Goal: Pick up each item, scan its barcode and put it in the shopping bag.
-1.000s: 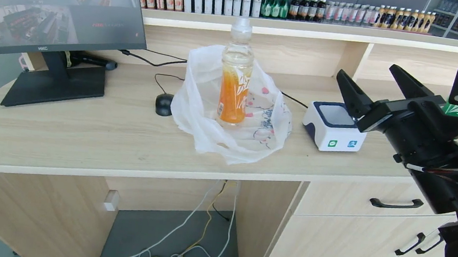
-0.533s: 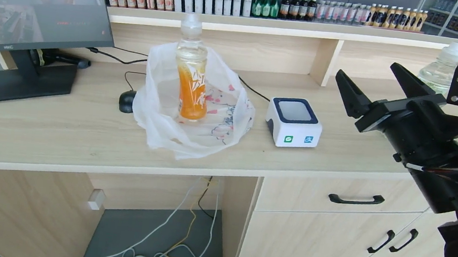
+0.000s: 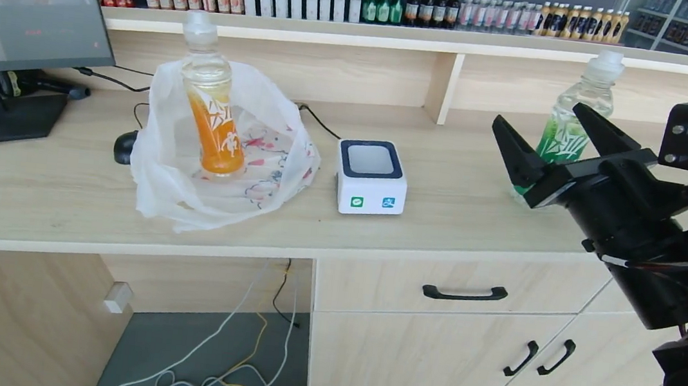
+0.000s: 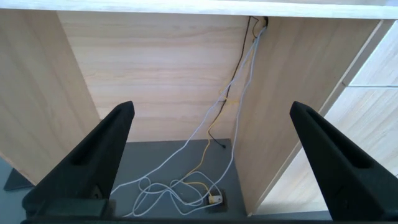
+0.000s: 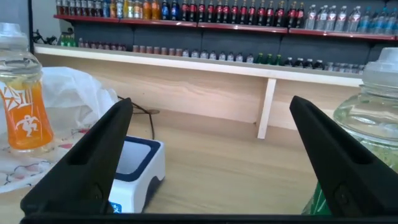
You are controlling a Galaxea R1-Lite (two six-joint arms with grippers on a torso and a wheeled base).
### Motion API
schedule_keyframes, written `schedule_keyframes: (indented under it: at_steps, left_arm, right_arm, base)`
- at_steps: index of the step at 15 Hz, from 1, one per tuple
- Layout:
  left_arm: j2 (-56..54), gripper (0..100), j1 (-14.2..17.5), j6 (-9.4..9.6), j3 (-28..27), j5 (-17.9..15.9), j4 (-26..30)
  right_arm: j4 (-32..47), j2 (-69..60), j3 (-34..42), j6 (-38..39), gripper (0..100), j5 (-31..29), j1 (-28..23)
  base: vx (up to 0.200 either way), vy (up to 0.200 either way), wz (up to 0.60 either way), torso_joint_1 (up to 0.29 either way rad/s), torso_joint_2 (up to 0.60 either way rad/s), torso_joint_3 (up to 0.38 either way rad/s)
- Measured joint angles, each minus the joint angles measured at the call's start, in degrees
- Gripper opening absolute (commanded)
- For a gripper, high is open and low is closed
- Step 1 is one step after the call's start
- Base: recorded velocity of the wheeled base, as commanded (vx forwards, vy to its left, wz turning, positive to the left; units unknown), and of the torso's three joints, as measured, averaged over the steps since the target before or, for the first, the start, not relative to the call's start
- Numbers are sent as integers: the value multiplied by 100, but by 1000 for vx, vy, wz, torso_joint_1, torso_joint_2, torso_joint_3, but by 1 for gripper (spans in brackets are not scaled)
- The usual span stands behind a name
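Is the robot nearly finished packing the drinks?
About halfway. The orange bottle stands in the shopping bag. The right pincer is open and empty, close to the green bottle on the counter. That one must go over the scanner and into the bag.

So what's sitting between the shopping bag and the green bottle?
The head view shows the white scanner box on the counter between the shopping bag and the green bottle, nearer the bag. The rest is bare wood.

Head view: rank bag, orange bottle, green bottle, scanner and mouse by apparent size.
1. bag
2. orange bottle and green bottle: look alike; the green one is partly hidden behind the right gripper, so not ranked apart
3. scanner
4. mouse
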Motion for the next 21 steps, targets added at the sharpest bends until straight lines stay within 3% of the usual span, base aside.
schedule_keyframes:
  at_steps: [9,21]
  left_arm:
    - [0,100,0,-24,0,0,-5]
    - [0,100,2,-29,0,0,-7]
  right_arm:
    - [0,-38,269,2,100,-17,258]
    - [41,-339,969,24,100,-26,5]
  base:
    - [0,-200,0,4,1,3]
    - [0,0,0,0,0,0]
